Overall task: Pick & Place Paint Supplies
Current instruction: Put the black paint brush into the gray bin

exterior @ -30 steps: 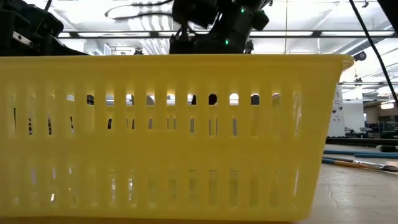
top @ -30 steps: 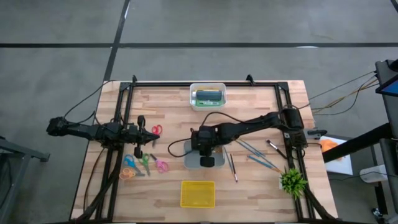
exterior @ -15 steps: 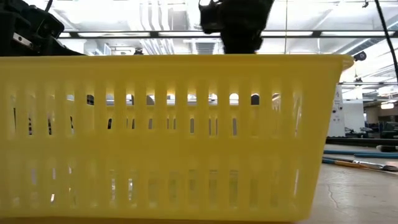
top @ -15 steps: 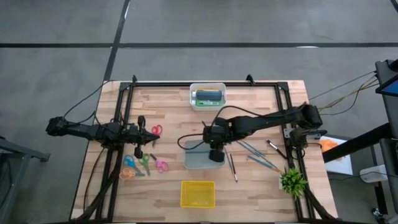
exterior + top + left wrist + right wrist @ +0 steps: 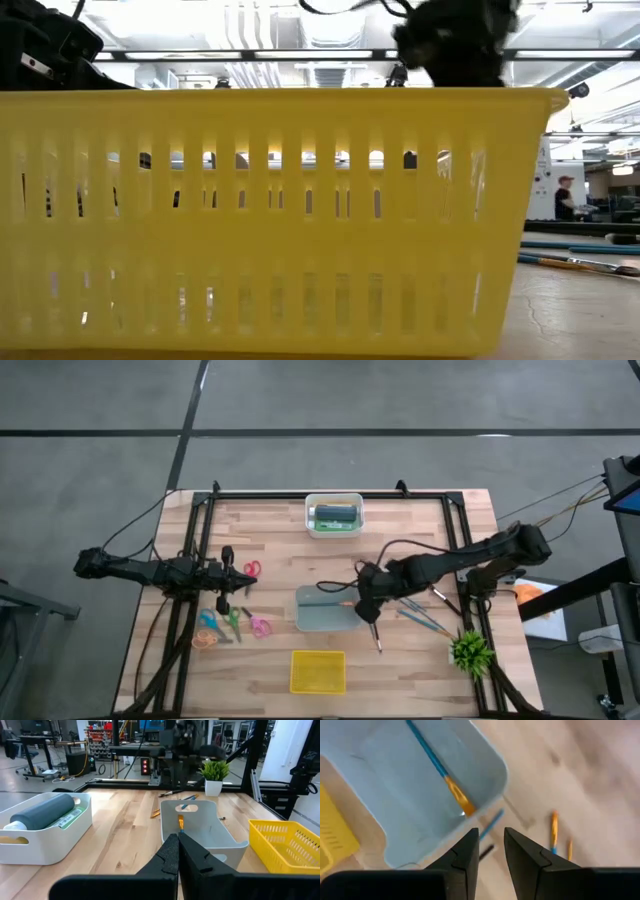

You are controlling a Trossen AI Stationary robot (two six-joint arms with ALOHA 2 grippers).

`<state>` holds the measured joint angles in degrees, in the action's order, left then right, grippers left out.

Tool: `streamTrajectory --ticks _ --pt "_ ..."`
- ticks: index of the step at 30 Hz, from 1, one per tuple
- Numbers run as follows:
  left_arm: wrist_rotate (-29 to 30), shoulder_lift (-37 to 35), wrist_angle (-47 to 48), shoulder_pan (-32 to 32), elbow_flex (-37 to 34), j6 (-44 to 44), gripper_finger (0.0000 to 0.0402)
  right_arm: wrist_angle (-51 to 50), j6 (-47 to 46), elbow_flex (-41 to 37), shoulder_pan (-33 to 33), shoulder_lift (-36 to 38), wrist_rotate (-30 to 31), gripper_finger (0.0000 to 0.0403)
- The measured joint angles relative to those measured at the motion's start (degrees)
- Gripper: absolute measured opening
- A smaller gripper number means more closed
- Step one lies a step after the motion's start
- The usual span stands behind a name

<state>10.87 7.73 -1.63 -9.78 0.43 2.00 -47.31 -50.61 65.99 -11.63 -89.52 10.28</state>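
My right gripper [image 5: 369,612] hovers open at the right edge of the grey bin [image 5: 322,610], touching nothing. A blue-handled brush [image 5: 440,770] with an orange ferrule lies inside that bin. Several more brushes [image 5: 412,607] lie flat on the table to the right of the bin, and two others [image 5: 553,829] show past the open fingers in the right wrist view. A dark blue tube [image 5: 44,812] lies in the white bin [image 5: 334,515] at the far edge. My left gripper [image 5: 175,851] waits shut at the table's left side.
A yellow slotted basket [image 5: 318,670] stands at the near edge and fills the low view [image 5: 270,220]. Coloured scissors [image 5: 232,622] lie near the left arm. A green spiky plant [image 5: 470,650] stands at the near right corner. A person [image 5: 565,195] shows far behind the table.
My right gripper has moved from over the middle of the grey bin toward the table's right edge, past the bin's right rim. The left arm has kept still.
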Motion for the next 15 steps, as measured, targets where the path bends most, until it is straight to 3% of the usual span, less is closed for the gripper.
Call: streamTrajectory --ticks 6,15 --pt "0.0 0.0 0.0 0.0 0.0 0.0 0.0 1.5 -14.6 -5.0 -3.4 0.6 0.4 0.0091" --pt "0.0 0.0 0.0 0.0 0.0 0.0 0.0 5.9 -27.7 -8.7 -6.9 -2.1 3.4 0.0091"
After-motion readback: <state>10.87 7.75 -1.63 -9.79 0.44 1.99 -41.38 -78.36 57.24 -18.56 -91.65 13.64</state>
